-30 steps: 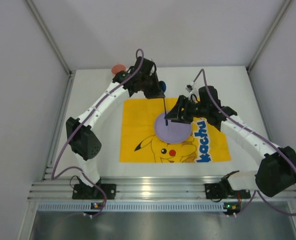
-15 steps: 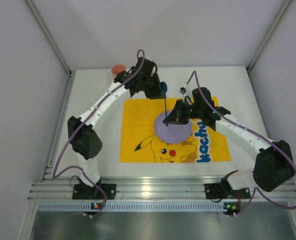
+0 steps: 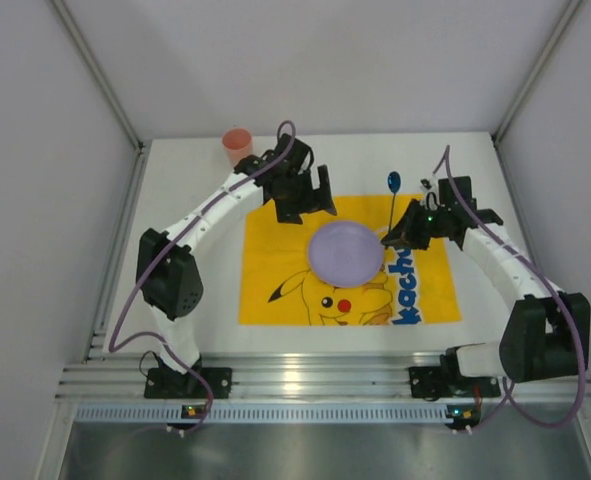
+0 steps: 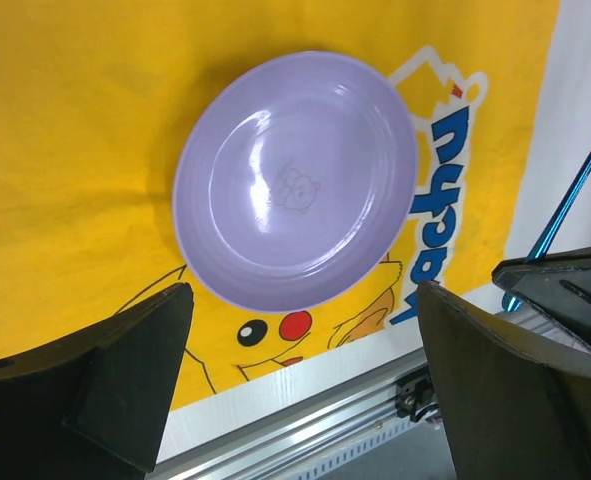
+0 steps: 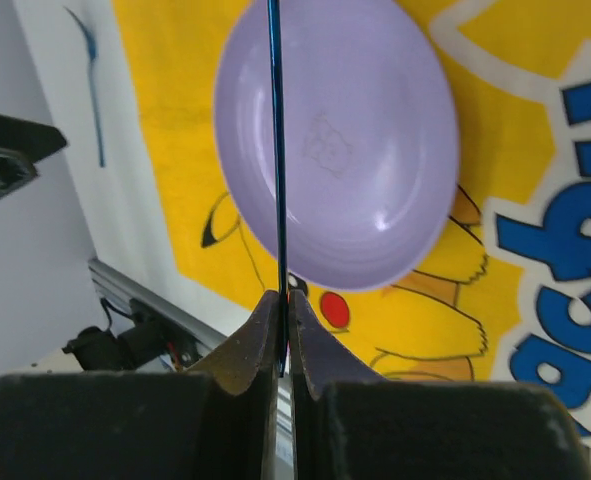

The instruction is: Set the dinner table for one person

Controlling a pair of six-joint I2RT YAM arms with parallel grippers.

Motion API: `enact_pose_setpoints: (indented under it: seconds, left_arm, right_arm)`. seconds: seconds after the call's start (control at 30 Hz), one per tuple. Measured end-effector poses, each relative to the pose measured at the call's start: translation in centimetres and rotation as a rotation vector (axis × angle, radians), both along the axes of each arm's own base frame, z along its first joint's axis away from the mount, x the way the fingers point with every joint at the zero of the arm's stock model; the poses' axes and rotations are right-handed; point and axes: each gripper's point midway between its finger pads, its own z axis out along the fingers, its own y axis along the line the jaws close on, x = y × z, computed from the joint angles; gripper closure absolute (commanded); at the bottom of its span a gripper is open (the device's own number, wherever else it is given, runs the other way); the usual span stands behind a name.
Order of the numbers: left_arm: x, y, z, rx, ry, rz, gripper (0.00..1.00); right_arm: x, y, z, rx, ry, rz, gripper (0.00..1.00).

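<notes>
The desk (image 3: pixel 185 200) lies flat beneath both arms, carrying a yellow cloth (image 3: pixel 275 250) with a purple plate (image 3: pixel 345 250) on it. The right hand (image 5: pixel 283 302) is clamped on a blue spoon (image 5: pixel 275 150). The left hand (image 3: pixel 303 205) stands spread and empty. Risk: the thin handle may pivot in the grip, dropping the spoon onto the plate.

I find the top external camera high behind the arm bases, looking steeply down over the whole dinner table (image 3: pixel 355 160). Both wrist cameras look down at close range. All three views share the purple plate (image 4: pixel 295 180), the yellow Pikachu cloth (image 4: pixel 75 150) and the blue spoon (image 5: pixel 277 150).
</notes>
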Motion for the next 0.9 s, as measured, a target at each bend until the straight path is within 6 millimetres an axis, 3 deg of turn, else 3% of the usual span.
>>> enact_pose_setpoints:
  seconds: [0.17, 0.27, 0.37, 0.57, 0.9]
  left_arm:
    - [-0.7, 1.6, -1.6, 0.037, 0.029, 0.006, 0.02]
    - [-0.9, 2.5, -1.9, 0.045, 0.036, 0.019, 0.02]
    - [-0.8, 3.1, -1.7, 0.042, 0.031, 0.031, 0.03]
    - [-0.5, 4.2, -1.8, 0.04, 0.022, 0.045, 0.04]
    - [-0.2, 5.1, -2.1, 0.043, 0.028, 0.046, 0.05]
  right_arm:
    - [-2.4, -1.8, -3.7, -0.059, 0.167, 0.025, 1.0]
    - [-4.9, -2.2, -6.0, -0.07, 0.287, 0.054, 1.0]
    - [-6.8, -2.9, -7.0, -0.088, 0.367, 0.06, 1.0]
    - [-7.3, -4.2, -7.7, -0.119, 0.389, 0.059, 1.0]
    - [-9.0, -5.3, -12.2, -0.171, 0.527, 0.072, 0.97]
